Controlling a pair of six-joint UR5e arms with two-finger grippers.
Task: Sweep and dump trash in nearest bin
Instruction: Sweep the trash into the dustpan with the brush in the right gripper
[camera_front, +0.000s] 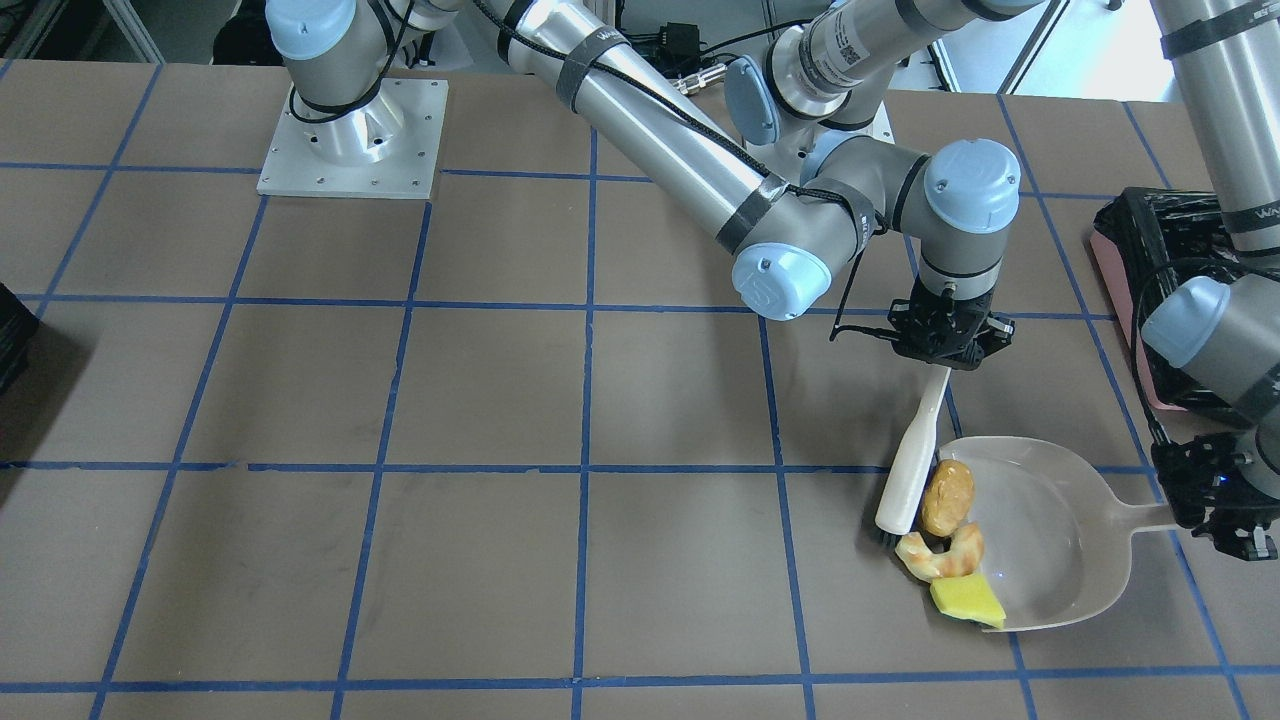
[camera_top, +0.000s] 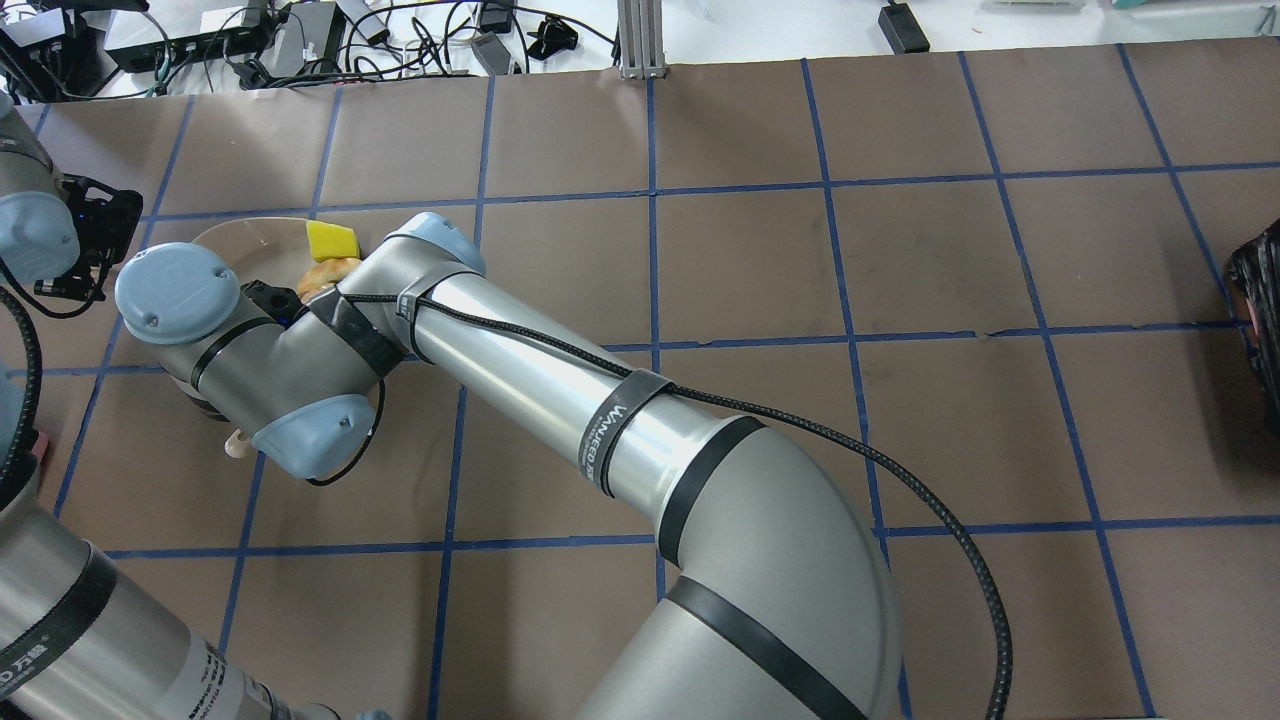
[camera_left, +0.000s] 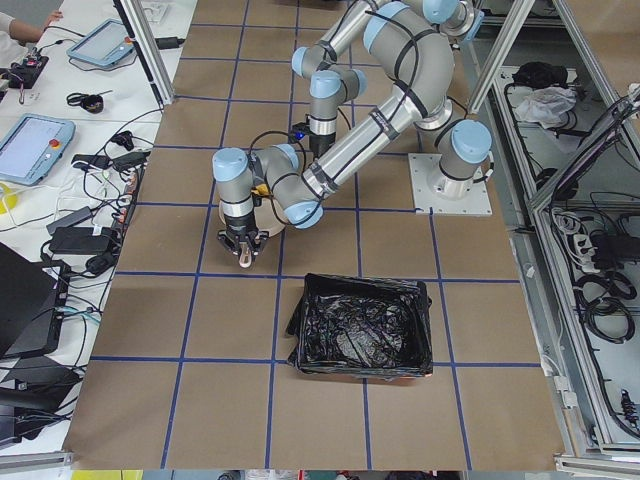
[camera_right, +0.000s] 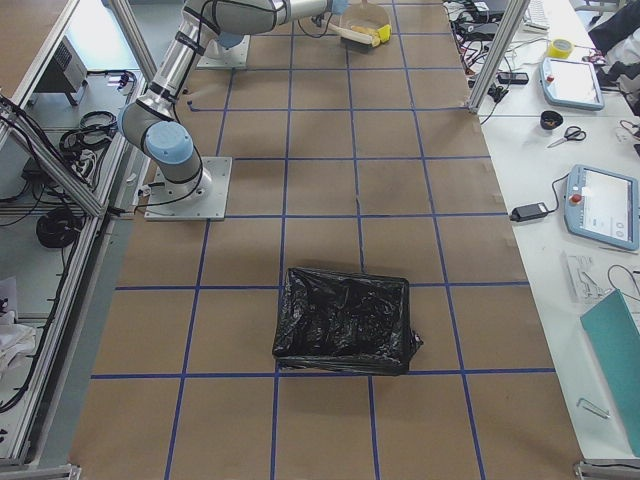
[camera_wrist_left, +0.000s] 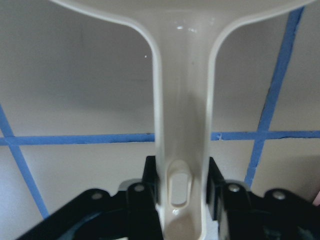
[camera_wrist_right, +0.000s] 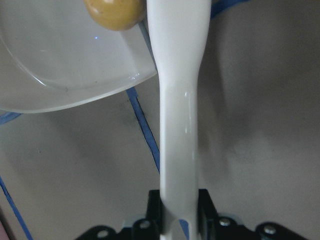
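Observation:
The golden-brown bread lump (camera_front: 947, 497), tan crescent (camera_front: 945, 553) and yellow wedge (camera_front: 967, 600) lie in a row at the open lip of the white dustpan (camera_front: 1050, 540). The wedge (camera_top: 332, 241) and crescent (camera_top: 325, 272) also show in the overhead view. My left gripper (camera_front: 1220, 505) is shut on the dustpan handle (camera_wrist_left: 182, 125). My right gripper (camera_front: 948, 345) is shut on the white brush handle (camera_wrist_right: 177, 100); the brush head (camera_front: 903, 490) stands against the lump (camera_wrist_right: 114, 12). The pink-sided bin (camera_front: 1130, 300) with its black bag stands just behind the dustpan, and shows in the left view (camera_left: 362, 325).
A second black-bagged container (camera_right: 345, 320) sits toward the table's other end, seen at the overhead view's right edge (camera_top: 1258, 300). My right arm (camera_top: 560, 390) stretches across the table to its left side. Blue tape lines grid the brown tabletop.

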